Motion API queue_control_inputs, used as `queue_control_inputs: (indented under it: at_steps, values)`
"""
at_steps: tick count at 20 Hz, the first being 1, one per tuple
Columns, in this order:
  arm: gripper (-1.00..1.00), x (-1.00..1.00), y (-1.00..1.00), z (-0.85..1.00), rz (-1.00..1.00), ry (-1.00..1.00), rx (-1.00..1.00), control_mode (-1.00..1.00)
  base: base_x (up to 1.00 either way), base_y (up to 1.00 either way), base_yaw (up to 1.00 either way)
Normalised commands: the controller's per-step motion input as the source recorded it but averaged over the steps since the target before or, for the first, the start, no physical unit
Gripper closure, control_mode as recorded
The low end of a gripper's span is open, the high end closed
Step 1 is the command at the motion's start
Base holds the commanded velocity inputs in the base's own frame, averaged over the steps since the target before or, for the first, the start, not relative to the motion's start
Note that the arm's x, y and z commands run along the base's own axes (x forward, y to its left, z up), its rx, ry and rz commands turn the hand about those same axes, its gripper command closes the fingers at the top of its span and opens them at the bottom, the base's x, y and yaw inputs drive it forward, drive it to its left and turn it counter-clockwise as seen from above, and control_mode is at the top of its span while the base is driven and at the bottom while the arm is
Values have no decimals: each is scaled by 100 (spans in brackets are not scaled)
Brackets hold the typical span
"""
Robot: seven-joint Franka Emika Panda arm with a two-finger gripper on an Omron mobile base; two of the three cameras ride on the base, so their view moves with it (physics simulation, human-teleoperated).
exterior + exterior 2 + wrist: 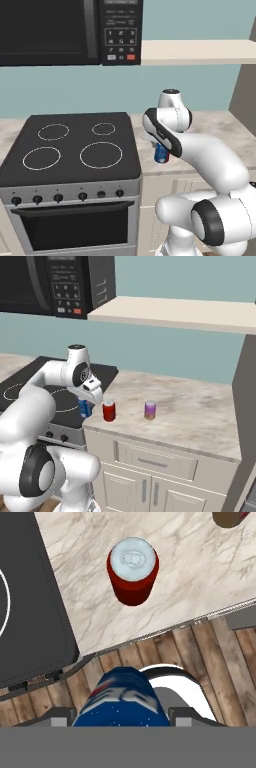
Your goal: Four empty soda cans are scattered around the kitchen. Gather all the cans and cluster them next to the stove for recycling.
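Observation:
My gripper (122,717) is shut on a blue soda can (122,698), held upright in the air just off the counter's front edge, over the wooden floor. The same blue can (85,407) (161,153) hangs by the stove's right front corner, partly hidden by my wrist. A red can (133,569) (109,411) stands upright on the marble counter close to the stove (75,145) (15,391). A purple-pink can (150,410) stands to its right, and its edge shows in the hand view (227,518). The black cooktop (25,612) carries white burner rings.
A black microwave (65,30) hangs above the stove, with a beige shelf (200,50) to its right. The marble counter (200,411) runs right to a tall grey panel (245,406). Cabinet drawers (150,461) sit below the counter.

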Motion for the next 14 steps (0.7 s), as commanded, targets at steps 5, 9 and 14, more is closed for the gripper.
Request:
queue_control_inputs:
  at_steps: [5,9,14]
  values:
    - [100,0,0,0,0,0,0,100,35,0,-6]
    - [100,0,0,0,0,0,0,100,18,0,-5]
    - [100,0,0,0,0,0,0,100,9,0,-1]
